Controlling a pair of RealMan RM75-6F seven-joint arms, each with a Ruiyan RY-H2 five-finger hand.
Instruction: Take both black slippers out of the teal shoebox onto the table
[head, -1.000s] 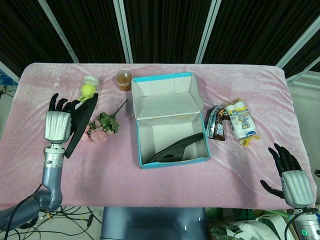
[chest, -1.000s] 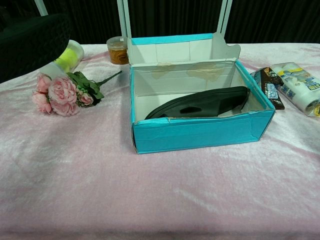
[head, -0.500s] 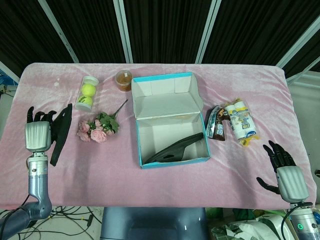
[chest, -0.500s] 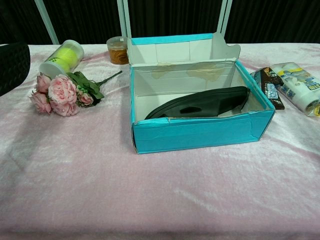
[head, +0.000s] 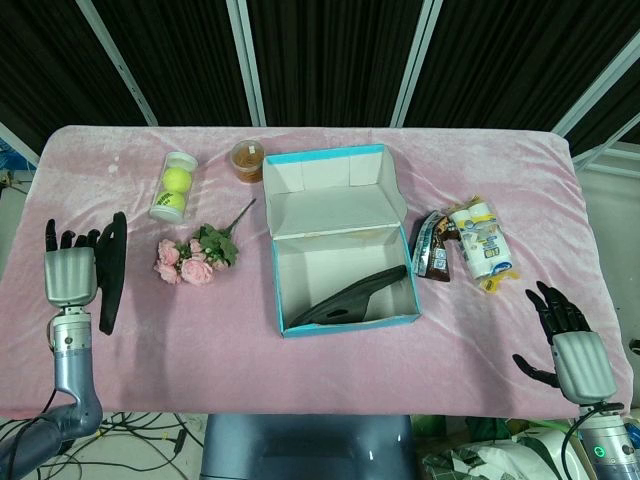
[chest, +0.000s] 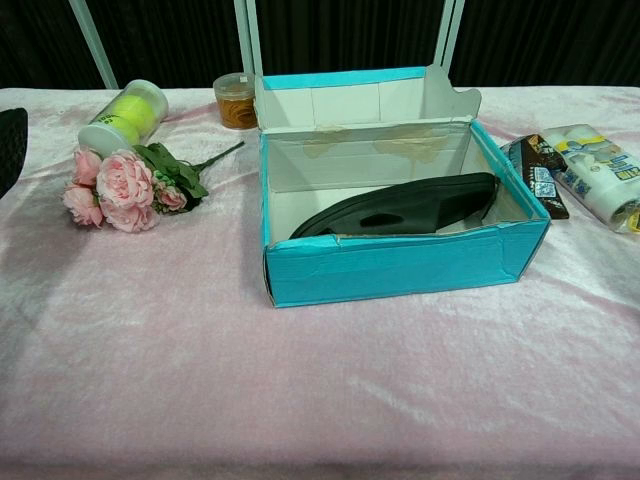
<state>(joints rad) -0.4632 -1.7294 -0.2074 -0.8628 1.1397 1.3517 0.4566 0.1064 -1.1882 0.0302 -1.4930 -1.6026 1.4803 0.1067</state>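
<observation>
The teal shoebox (head: 392, 318) (chest: 400, 268) stands open mid-table with its lid up. One black slipper (head: 350, 294) (chest: 400, 208) lies slanted inside it. My left hand (head: 70, 276) is over the far left of the table and holds the other black slipper (head: 110, 270), which hangs edge-on beside the hand. Only that slipper's tip (chest: 10, 145) shows at the left edge of the chest view. My right hand (head: 575, 345) is open near the table's front right corner, holding nothing, far from the box.
A pink flower bunch (head: 195, 258) (chest: 125, 185) lies between my left hand and the box. A tennis ball tube (head: 174, 185) lies and a small jar (head: 248, 158) stands behind it. Snack packets (head: 465, 245) (chest: 580, 175) lie right of the box.
My left hand has carried the slipper from beside the flowers out to the table's far left and lower. The right hand shifted slightly.
</observation>
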